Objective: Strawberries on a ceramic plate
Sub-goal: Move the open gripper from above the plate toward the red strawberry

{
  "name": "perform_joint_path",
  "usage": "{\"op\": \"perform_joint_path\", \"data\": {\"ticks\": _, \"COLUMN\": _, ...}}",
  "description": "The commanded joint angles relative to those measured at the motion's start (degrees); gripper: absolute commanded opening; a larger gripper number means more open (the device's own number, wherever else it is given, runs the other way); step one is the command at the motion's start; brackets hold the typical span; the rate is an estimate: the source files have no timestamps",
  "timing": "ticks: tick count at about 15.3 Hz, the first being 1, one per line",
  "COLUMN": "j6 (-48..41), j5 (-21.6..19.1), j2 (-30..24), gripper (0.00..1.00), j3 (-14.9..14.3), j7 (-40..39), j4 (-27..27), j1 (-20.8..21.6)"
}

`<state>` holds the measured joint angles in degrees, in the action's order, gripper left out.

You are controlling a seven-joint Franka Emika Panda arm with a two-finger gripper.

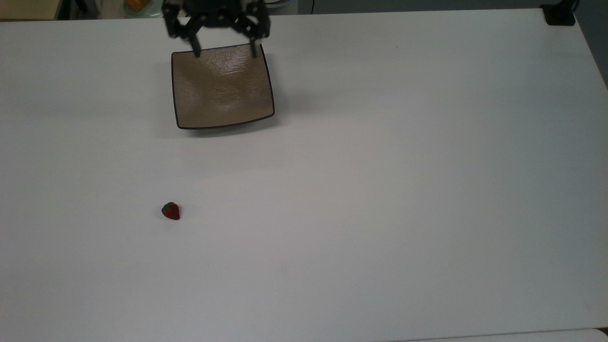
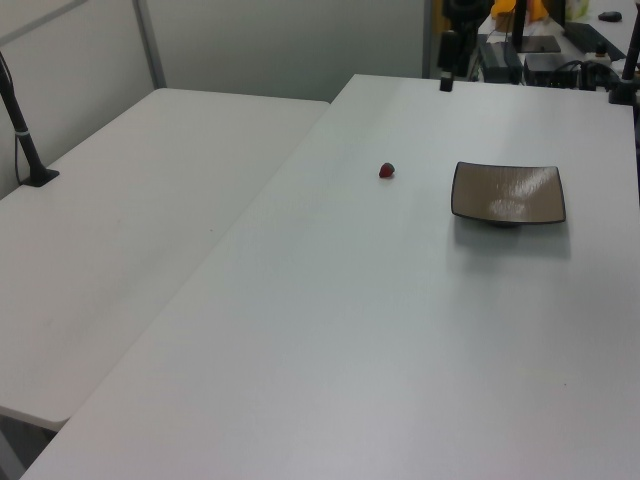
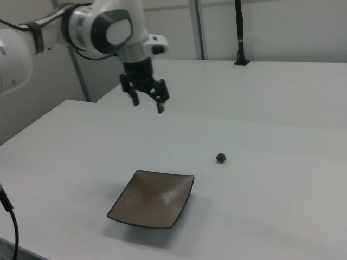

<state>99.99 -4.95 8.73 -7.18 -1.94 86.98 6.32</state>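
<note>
Now hand (image 3: 147,102) spread, holding nothing, above table (image 1: 380,190); strawberry (image 1: 171,211) well apart from ceramic plate (image 1: 222,85).

Arm: white rounded shell segments, with grey joint caps and black bands. Black cable is routed along the upper links. Gripper (image 3: 147,103): black, two thin dark fingers (image 3: 161,107).

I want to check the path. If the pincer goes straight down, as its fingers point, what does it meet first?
Probably the bare white table, just beyond the ceramic plate; depth is unclear. The open pincer is far from the strawberry.
</note>
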Motion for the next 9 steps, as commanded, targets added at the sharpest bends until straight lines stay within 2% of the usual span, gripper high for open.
{"op": "perform_joint_path", "data": {"ticks": 1, "j6": 7.92, "j5": 0.56, "j2": 6.02, "gripper": 1.00, "j3": -0.47, "j7": -2.54, "j4": -2.43, "j1": -2.44}}
{"op": "perform_joint_path", "data": {"ticks": 5, "j6": 20.05, "j5": 0.47, "j2": 12.44, "gripper": 1.00, "j3": -0.47, "j7": -2.46, "j4": -2.60, "j1": -5.34}}
{"op": "perform_joint_path", "data": {"ticks": 9, "j6": 29.01, "j5": 0.38, "j2": 17.36, "gripper": 1.00, "j3": -0.47, "j7": -2.28, "j4": -2.60, "j1": -6.14}}
